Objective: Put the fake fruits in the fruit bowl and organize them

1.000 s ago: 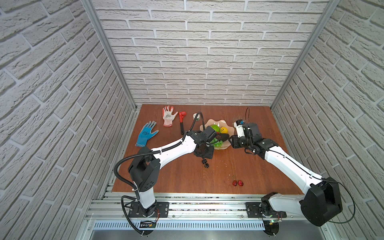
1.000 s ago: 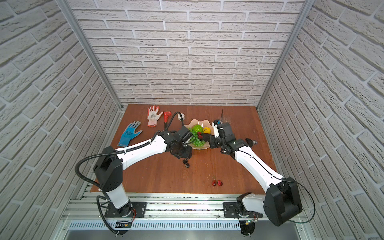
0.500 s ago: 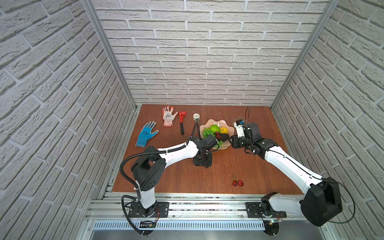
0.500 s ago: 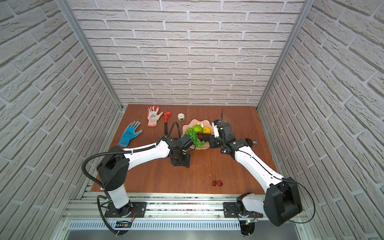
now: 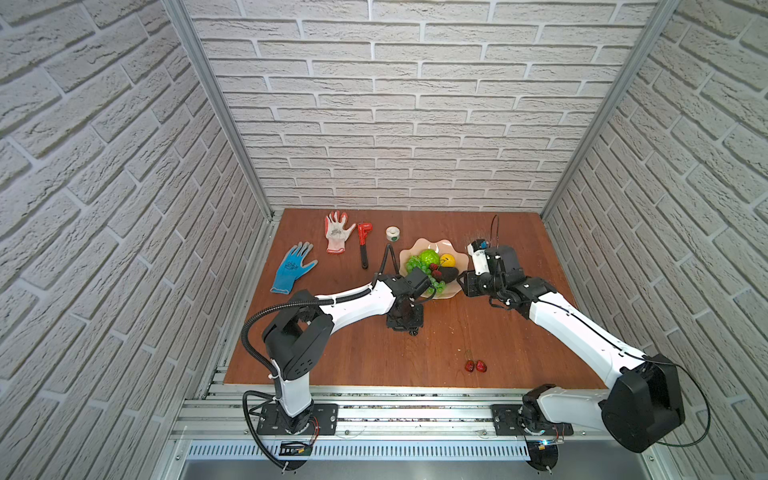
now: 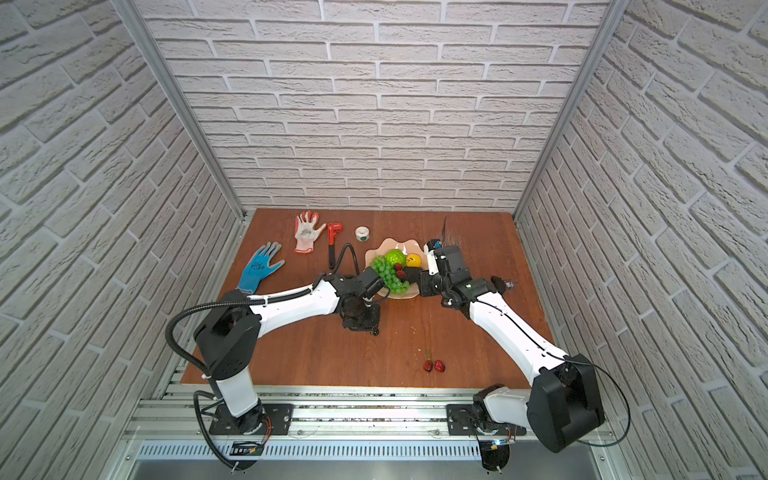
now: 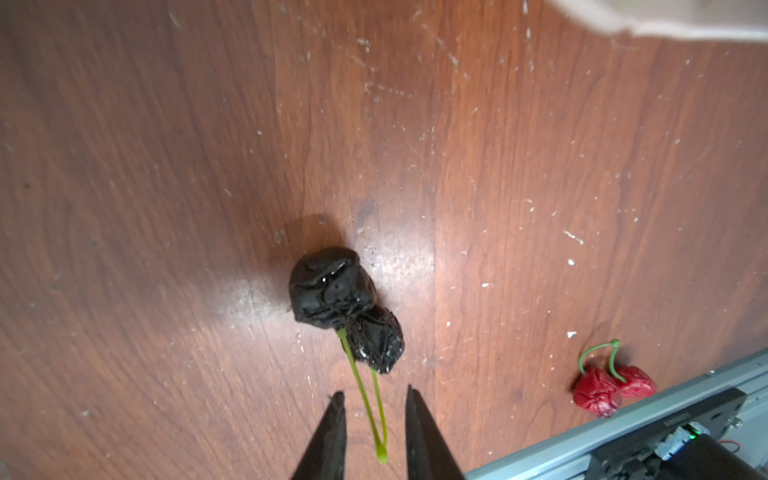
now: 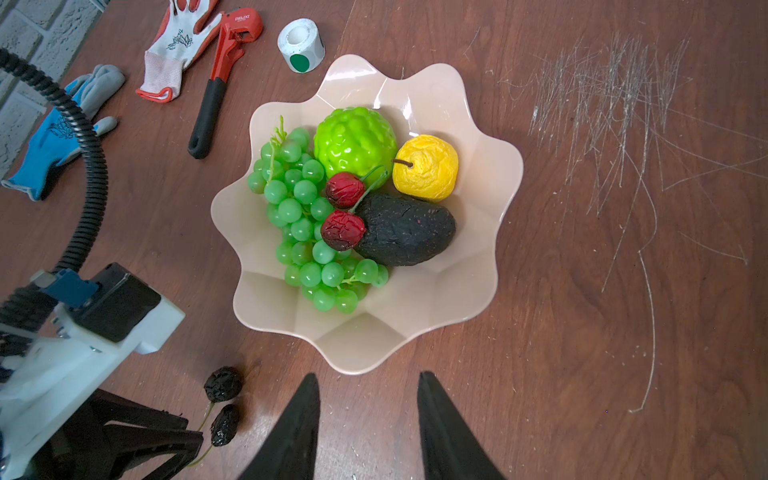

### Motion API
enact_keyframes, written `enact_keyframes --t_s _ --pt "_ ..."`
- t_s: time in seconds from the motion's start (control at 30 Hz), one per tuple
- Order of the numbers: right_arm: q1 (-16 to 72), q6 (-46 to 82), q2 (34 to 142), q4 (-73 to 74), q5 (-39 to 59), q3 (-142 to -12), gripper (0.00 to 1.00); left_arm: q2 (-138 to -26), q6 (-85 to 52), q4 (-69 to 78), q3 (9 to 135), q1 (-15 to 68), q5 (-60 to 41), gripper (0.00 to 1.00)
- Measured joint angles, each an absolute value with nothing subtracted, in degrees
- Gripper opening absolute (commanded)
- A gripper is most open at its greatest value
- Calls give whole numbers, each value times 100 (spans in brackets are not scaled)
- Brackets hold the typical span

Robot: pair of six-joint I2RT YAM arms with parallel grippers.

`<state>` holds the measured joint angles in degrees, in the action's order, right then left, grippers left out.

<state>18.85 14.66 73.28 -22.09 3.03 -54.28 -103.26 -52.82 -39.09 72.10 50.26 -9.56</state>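
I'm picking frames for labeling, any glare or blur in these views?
Left wrist view: pale glare on the tabletop beside the dark cherry pair; the fruit bowl rim is blurred. Right wrist view: sharp, highlights on the bowl. Both top views: evenly lit, the red cherry pair tiny.

Bright light is shining down, making a white shine on the table (image 7: 253,291). The bowl (image 7: 665,18) is looking blurry close up.
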Motion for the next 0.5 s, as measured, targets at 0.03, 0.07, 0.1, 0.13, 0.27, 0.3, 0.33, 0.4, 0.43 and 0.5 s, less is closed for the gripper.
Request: enact_keyframes --t_s 0.03,0.07,0.1,0.13,0.27,0.3,0.33,0.4,0.43,0.5 --pt "1885 1466 7328 -2209 301 -5428 41 -10337 -5282 -3887 7201 5026 -974 27" --pt "1885 1466 7328 -2209 301 -5428 41 -10348 -5282 -3872 7190 5026 -998 28" --pt "1885 1466 7328 -2209 301 -5428 41 -10359 -5282 -3872 7185 5026 -1015 28" --pt "1885 1466 7328 -2209 298 -5426 41 -10370 -5282 -3861 7177 5026 -1035 28" --pt "1885 1466 7328 -2209 285 -5395 41 -10385 -5284 -3819 7157 5026 -1081 28" --pt "1885 1466 7328 -2209 283 -5389 41 -10390 -5284 -3806 7155 5026 -1087 26" --pt "1885 1466 7328 -2209 281 -5387 41 -10394 -5286 -3789 7148 5026 -1096 24" --pt "1885 1466 7328 -2206 281 -5387 41 -10396 -5306 -3763 7126 5026 -1103 20" --pt "1885 1466 7328 -2206 281 -5387 41 -10396 -5315 -3760 7113 5026 -1107 18" --pt "1885 1466 7328 -2206 281 -5387 41 -10396 -5325 -3754 7083 5026 -1135 13"
